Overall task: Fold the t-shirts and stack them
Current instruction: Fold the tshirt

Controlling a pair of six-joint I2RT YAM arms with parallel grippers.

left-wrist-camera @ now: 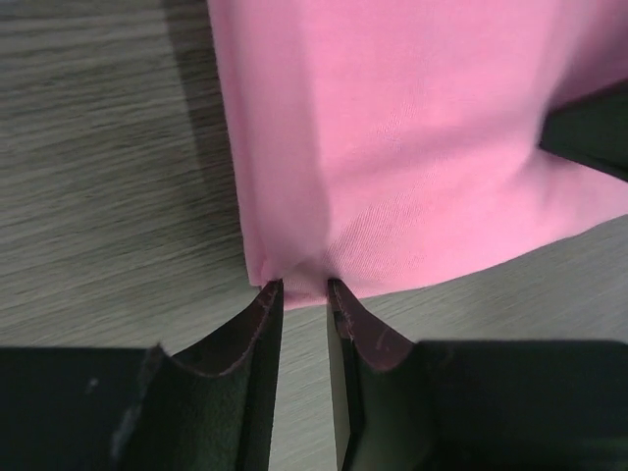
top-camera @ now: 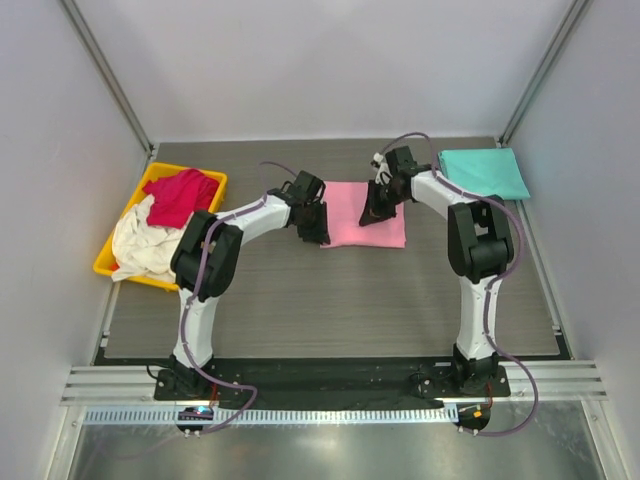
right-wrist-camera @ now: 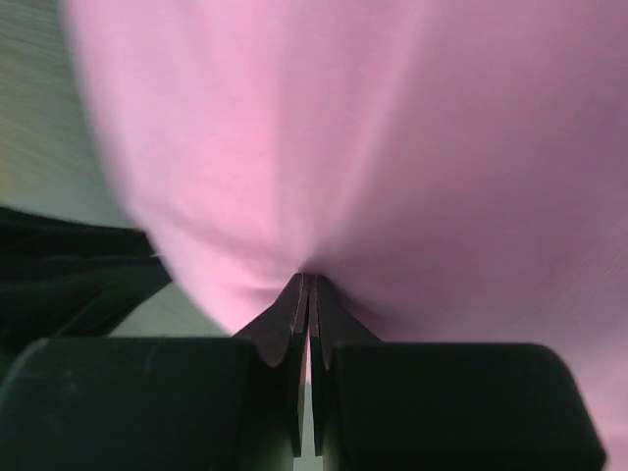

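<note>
Pink shirt: the light pink cloth t-shirt [top-camera: 350,205] lies folded into a flat rectangle at the middle of the grey wood-grain table [top-camera: 350,300], between the two grippers.
Left gripper: the left gripper [top-camera: 318,235] is at the shirt's near left corner.
Left wrist view only: the left gripper [left-wrist-camera: 302,289] has its fingertips [left-wrist-camera: 267,306] a little apart, and the shirt's [left-wrist-camera: 412,147] folded corner lies loose at the tips. Faint creases in the cloth run toward the tips.
Right gripper: the right gripper [top-camera: 378,213] sits over the shirt's right half.
Right wrist view only: the right gripper [right-wrist-camera: 307,280] has its fingers [right-wrist-camera: 285,324] pressed together over the pink cloth [right-wrist-camera: 392,147]. The folds fan out from the tips, and the picture is blurred.
Top view only: a teal cloth t-shirt [top-camera: 484,172] lies folded flat at the far right corner of the table, well apart from the pink one.
Bin: a yellow plastic bin [top-camera: 105,262] at the left holds a crimson red t-shirt [top-camera: 180,195] and a cream white t-shirt [top-camera: 140,245], both crumpled, with the red one at the far end.
</note>
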